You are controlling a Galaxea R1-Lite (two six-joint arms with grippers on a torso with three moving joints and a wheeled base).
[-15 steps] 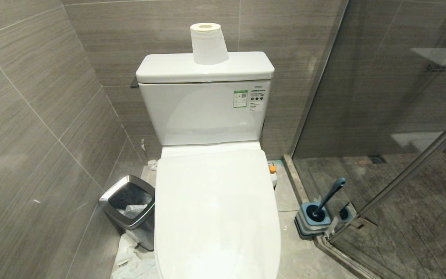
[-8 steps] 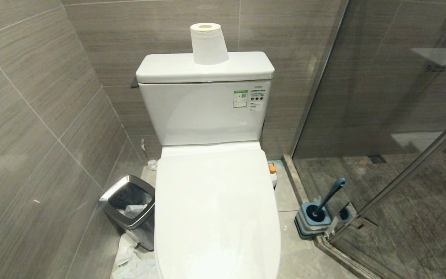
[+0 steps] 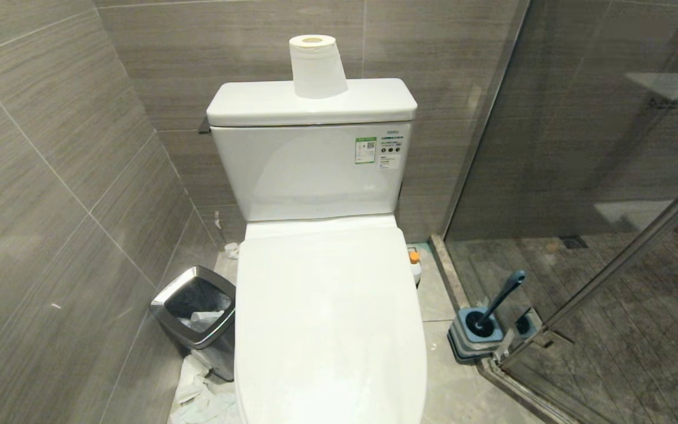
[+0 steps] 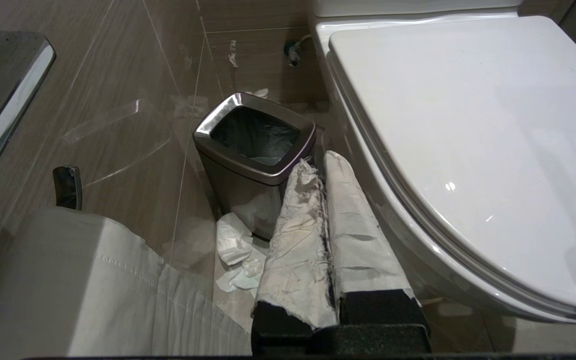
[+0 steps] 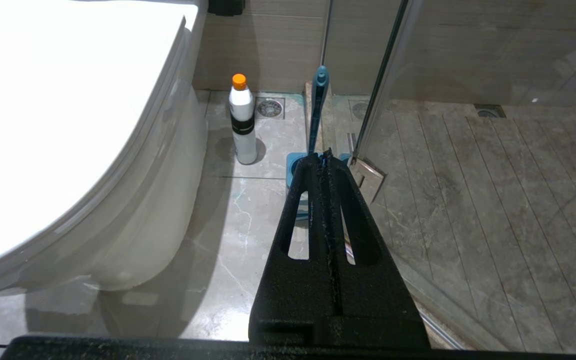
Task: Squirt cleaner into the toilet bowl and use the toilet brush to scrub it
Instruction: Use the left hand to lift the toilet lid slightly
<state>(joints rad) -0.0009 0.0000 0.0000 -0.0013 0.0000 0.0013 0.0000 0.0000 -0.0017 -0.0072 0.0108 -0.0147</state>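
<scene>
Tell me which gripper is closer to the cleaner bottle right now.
Right. The right gripper hangs shut over the floor on the bottle's side of the toilet, the cleaner bottle just ahead. The left gripper is shut on the toilet's far side by the bin.

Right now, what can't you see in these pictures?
- Inside of the toilet bowl: the shut lid covers it in every view.
- Head of the toilet brush: sunk in its holder.
- Most of the cleaner in the head view: behind the toilet.
- The sticker on the tank: print too small.
</scene>
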